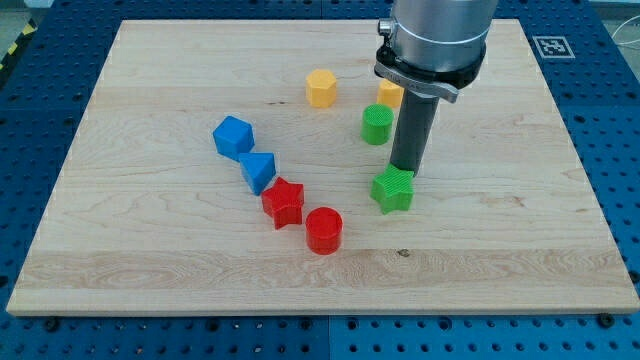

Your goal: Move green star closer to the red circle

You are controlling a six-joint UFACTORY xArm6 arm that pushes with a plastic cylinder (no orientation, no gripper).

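While my tip (405,171) sits right at the top edge of the green star (393,190), touching it or nearly so, the red circle (324,230) is just off toward the view's lower left on the surface (150,270). No gripper here, just a rod.

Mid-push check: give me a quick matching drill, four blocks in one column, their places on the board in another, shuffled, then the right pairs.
Blocks:
1. green star
2. red circle
3. blue cube
4. yellow hexagon

Places:
A. farthest toward the view's left
B. nearest the view's bottom
C. touching my tip
D. toward the view's top, left of the green cylinder

Pairs: 1-C, 2-B, 3-A, 4-D
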